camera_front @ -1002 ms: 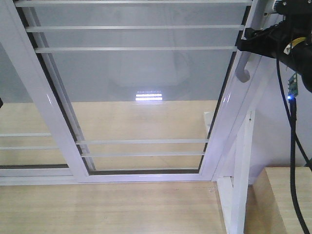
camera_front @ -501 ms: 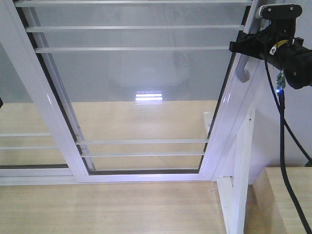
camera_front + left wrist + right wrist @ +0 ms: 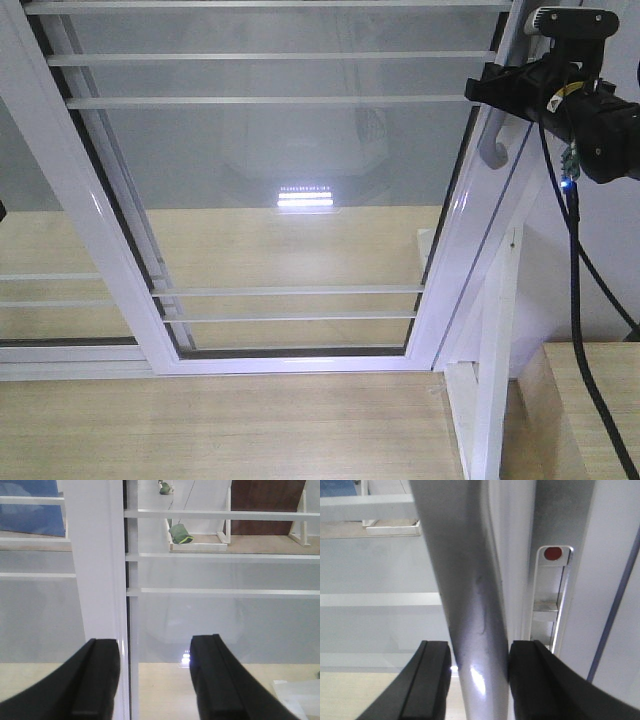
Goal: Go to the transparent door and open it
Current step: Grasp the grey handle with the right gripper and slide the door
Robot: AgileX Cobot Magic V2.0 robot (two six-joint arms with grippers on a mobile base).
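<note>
- Closing on the pale handle [image 3: 470, 590] is what the right gripper [image 3: 480, 652] appears to be doing. Its jaws stand one on each side of the rounded bar, the right one against it and a narrow gap showing at the left one.
- The handle runs up from between those jaws. In the front view it ends below them in a hooked curl on the right stile of the transparent door [image 3: 280, 160].
- Just to the right of the jaws, a metal latch plate [image 3: 551, 580] with a red dot sits in the frame. Whether it locks the panel I cannot tell.
- The left gripper [image 3: 154, 655] has its jaws spread and holds nothing. A white stile [image 3: 95, 570] rises above one jaw, and there is clear glass above the gap.
- The panel looks tall, rigid and probably heavy. It likely rides on a track, so it may resist at first and then roll.
- The glass is fragile and slick, and the thin bars [image 3: 280, 100] could bend, so neither is a place to take hold.
- The handle is the proper hold. It is stiff but smooth and round, so the jaws could slide along it.
- A steady sideways pull along the track, with the pinch square, seems called for.
</note>
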